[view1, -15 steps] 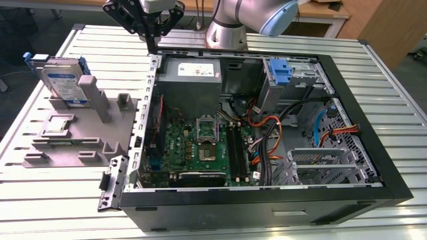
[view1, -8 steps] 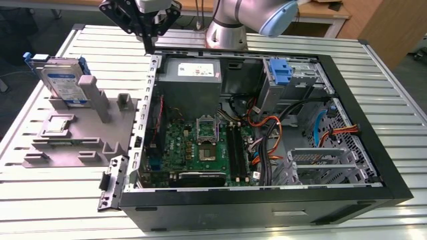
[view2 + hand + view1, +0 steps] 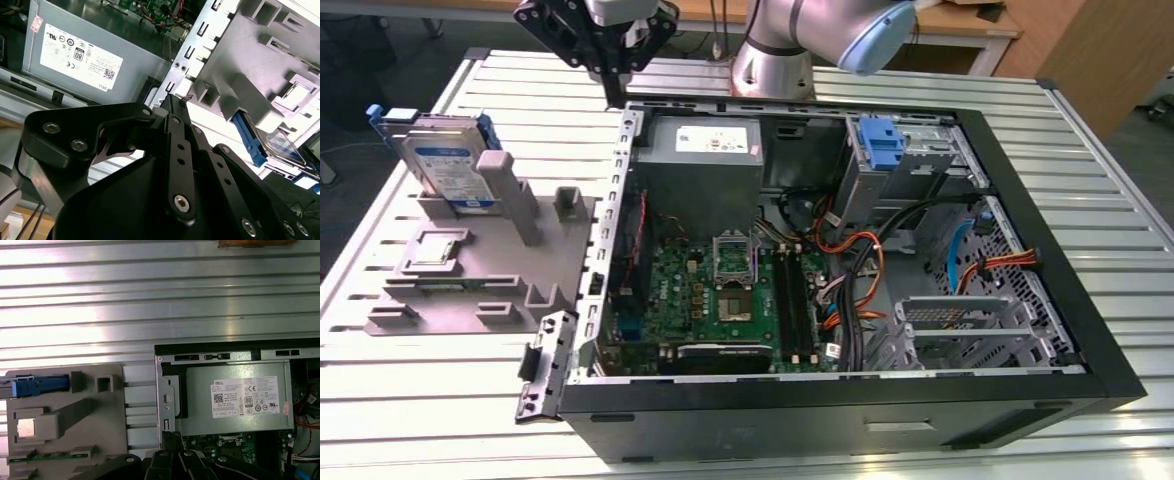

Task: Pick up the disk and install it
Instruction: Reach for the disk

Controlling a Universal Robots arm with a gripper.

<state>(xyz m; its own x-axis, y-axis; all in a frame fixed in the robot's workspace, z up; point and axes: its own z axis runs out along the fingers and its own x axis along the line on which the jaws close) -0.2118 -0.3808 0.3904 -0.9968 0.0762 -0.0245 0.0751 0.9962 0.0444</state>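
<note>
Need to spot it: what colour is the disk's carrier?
Blue carrier, clearest in the exterior view.

The open case (image 3: 854, 405) lies on its side on the table (image 3: 440, 400). Beside the case, on the exterior view's left, the disk (image 3: 447, 165) stands upright in a grey holder (image 3: 467, 290). The gripper (image 3: 614, 95) hangs over the case's far corner on that side, fingers together and empty, well apart from the disk. The arm (image 3: 787, 40) rises behind the case.
</note>
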